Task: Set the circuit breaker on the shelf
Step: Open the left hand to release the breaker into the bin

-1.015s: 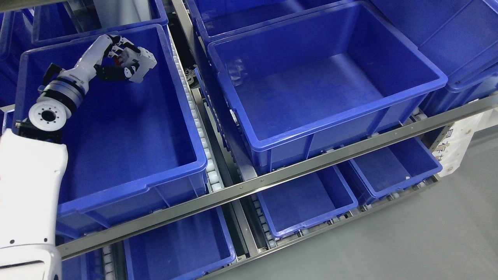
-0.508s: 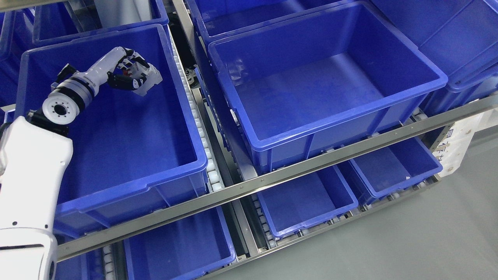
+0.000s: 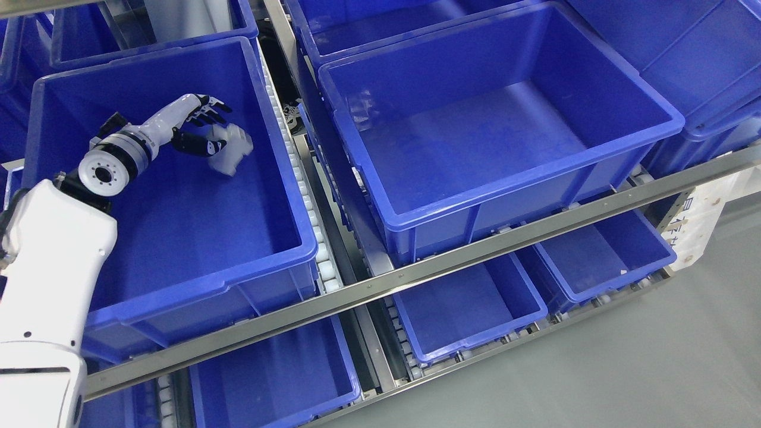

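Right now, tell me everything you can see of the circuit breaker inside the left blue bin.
The circuit breaker is a small, whitish, blocky piece, plastic by its look, and blurred, so finer parts cannot be made out. It is tilted in mid-air inside the left blue bin, towards the far right part. The left hand is right beside it with fingers spread; whether the thumb touches it is unclear.

Metal shelving (image 3: 416, 270) on a seemingly grey floor (image 3: 654, 368).
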`<state>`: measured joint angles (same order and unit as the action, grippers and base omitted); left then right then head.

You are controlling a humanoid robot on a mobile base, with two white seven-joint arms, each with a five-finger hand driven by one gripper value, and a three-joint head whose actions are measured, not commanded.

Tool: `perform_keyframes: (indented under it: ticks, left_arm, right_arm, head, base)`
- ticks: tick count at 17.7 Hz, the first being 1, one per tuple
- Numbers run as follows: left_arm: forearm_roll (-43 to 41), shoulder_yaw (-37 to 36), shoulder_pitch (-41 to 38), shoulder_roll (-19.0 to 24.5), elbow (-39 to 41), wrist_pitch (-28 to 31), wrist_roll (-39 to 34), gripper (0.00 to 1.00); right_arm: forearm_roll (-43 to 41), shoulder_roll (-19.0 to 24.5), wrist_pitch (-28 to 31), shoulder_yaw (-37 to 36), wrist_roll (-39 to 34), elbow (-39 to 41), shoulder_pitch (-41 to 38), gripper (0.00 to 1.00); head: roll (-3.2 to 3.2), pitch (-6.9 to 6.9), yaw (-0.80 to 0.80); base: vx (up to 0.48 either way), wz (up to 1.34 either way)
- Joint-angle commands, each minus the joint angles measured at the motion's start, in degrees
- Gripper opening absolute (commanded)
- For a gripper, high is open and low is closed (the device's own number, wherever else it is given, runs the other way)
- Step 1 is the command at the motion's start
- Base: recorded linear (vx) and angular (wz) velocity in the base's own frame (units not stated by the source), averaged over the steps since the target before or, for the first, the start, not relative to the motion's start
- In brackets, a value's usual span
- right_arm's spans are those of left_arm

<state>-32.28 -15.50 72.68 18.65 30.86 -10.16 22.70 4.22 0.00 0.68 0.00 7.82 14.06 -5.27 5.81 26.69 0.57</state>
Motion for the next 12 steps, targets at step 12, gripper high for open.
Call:
perform_keyframes:
  ticks: [12]
  left_arm:
    - [19.07,45.82,0.37,-13.98,14.63,-0.65,-13.01,0.99]
  right_arm:
    - [0.0,-1.0,3.8,1.14,0.0,0.0,0.0,1.0]
  head:
    - [0.0,0.0,0.0]
  base:
    - [0.0,0.0]
